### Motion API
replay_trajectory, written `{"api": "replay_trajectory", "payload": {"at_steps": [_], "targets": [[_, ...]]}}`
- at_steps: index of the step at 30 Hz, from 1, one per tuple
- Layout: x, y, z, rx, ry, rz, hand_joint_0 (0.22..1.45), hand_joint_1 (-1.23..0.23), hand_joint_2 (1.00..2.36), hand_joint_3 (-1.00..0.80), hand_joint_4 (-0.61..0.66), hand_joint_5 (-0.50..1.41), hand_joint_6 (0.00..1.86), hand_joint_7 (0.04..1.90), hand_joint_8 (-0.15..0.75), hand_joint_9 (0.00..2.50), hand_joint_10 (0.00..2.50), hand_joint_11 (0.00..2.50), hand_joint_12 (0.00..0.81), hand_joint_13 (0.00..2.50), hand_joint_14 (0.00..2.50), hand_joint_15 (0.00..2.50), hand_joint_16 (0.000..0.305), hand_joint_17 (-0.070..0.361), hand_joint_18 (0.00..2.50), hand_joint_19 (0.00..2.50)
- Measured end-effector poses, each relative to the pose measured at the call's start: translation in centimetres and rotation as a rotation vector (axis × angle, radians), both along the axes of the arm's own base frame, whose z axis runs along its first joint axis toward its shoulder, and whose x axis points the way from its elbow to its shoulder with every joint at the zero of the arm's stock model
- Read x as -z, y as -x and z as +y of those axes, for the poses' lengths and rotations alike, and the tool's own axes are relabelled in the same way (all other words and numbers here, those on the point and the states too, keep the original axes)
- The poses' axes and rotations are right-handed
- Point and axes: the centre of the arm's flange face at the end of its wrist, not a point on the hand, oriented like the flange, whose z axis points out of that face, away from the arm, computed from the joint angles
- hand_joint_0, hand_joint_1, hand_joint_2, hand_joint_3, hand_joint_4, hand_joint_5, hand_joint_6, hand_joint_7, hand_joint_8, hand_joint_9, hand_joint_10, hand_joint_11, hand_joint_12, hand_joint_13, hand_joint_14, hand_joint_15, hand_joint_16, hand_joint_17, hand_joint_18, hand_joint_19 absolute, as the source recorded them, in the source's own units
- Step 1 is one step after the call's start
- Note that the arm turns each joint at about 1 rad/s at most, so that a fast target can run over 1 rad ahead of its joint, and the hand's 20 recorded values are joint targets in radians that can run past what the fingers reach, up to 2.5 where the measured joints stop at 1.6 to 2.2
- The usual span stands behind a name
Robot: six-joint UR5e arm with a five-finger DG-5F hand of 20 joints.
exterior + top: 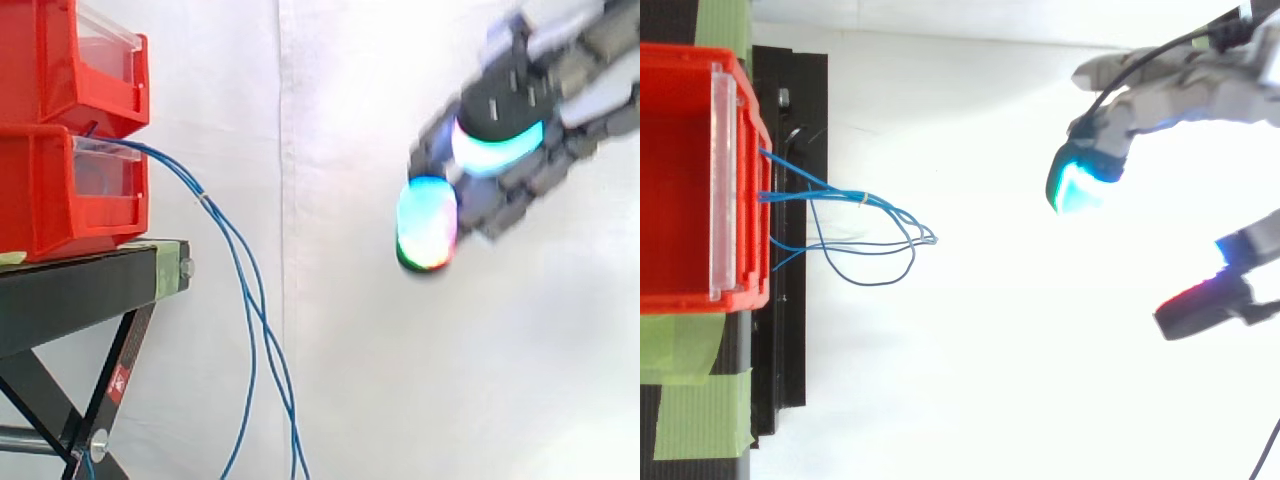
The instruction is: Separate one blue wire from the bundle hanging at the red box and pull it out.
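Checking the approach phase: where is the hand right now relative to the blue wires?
In the side view the hand is at the upper right, well clear of the blue wires hanging from the red bins at the left.

The red bins [45, 200] are glossy moulded plastic with clear plastic fronts [100, 172]. The blue wires [247, 300] have a smooth, faintly shiny coating. The black stand [70, 295] looks like matt painted metal and carries matt green tape [690, 410]. The white curtain [420, 380] is matt cloth. The hand [520, 95] has hard matt shells and smooth translucent pads [427, 222].
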Motion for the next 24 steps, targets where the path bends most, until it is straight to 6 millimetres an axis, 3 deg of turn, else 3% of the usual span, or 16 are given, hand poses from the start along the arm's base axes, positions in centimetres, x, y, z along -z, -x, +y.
{"api": "replay_trajectory", "payload": {"at_steps": [6, 13, 24], "targets": [[4.3, -1.7, -0.4, -0.02, 0.08, 0.083, 0.49, -0.7, 1.0, -0.5, 0.34, -0.16, 0.5, 0.97, 0.337, 0.46, 0.0, 0.07, 0.419, 0.21, 0.0, 0.11, 0.063, 0.142, 0.2, 0.04], [5.4, -3.0, -1.1, 0.021, 0.099, 0.005, 0.5, -0.68, 1.0, -0.5, 0.33, -0.16, 0.5, 0.96, 0.338, 0.47, 0.0, 0.07, 0.417, 0.23, 0.0, 0.12, 0.062, 0.14, 0.22, 0.05], [9.2, -2.9, -1.4, 0.044, 0.103, -0.109, 0.5, -0.68, 1.0, -0.5, 0.33, -0.15, 0.5, 0.95, 0.341, 0.49, 0.0, 0.08, 0.418, 0.25, 0.0, 0.12, 0.061, 0.138, 0.24, 0.07]]}}
